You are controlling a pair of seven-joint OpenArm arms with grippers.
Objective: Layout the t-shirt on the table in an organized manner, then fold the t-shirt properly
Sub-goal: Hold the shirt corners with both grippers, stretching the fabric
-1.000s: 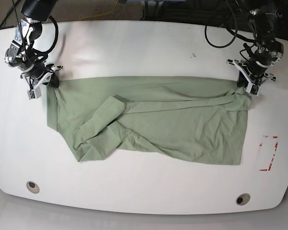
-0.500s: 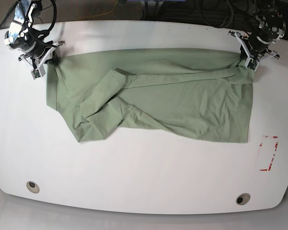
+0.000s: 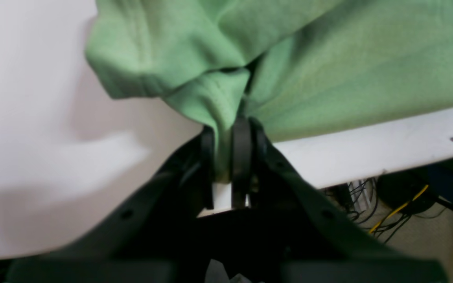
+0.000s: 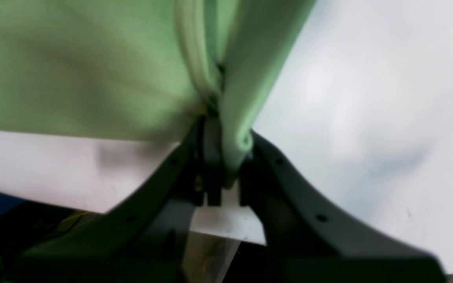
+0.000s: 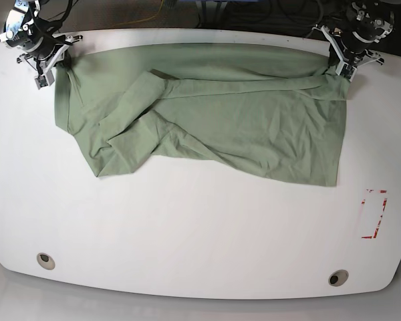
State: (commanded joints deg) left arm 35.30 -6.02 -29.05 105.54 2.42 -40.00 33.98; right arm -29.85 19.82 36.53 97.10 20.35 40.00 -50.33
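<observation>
The pale green t-shirt [image 5: 214, 114] lies stretched wide across the far half of the white table [image 5: 200, 227], creased, with a sleeve folded over its left part. My left gripper [image 5: 343, 67], at the far right corner of the base view, is shut on the shirt's corner; the left wrist view shows bunched cloth [image 3: 226, 102] pinched between the black fingers [image 3: 242, 157]. My right gripper [image 5: 52, 65], at the far left, is shut on the opposite corner, and the right wrist view shows a cloth fold [image 4: 230, 129] clamped in its fingers [image 4: 210, 157].
Two round grey grommets [image 5: 45, 260] [image 5: 337, 277] sit near the table's front edge. Red tape marks [image 5: 374, 214] lie at the right. Cables hang behind the table's far edge [image 5: 207, 30], which both grippers are close to.
Both grippers have pulled the shirt farther toward the table's far edge, and its top hem now lies almost at that edge. Both stay shut on the cloth.
</observation>
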